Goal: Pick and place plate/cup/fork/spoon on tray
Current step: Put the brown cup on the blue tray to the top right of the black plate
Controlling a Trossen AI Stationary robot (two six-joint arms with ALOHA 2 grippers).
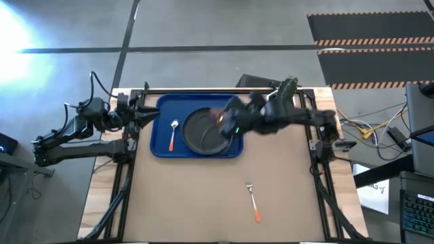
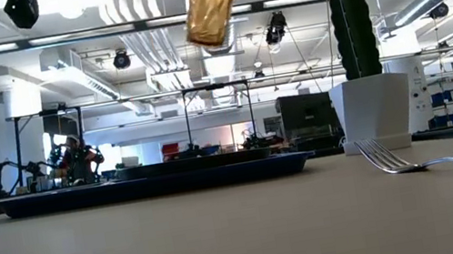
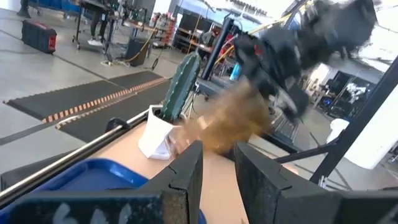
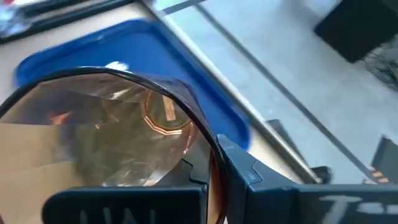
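Open workshop hall behind, brown bench point(image 1: 203, 196) up front. Blue tray point(image 1: 161, 139) at the far side holds black plate point(image 1: 196, 132) and spoon point(image 1: 173, 132); fork point(image 1: 252, 198) lies on bare bench nearer the camera. Right fingers point(image 1: 224, 120) clamp the amber cup point(image 2: 213, 0) in the air over the plate. Left fingers point(image 3: 217, 168) partly apart, probably empty, parked at the tray's left edge.

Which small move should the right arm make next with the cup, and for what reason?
Probably carry the cup sideways to a bare part of the tray, then lower it. The right gripper holds it in the air above the plate, and the spoon already lies on the tray's blue floor beside the plate.
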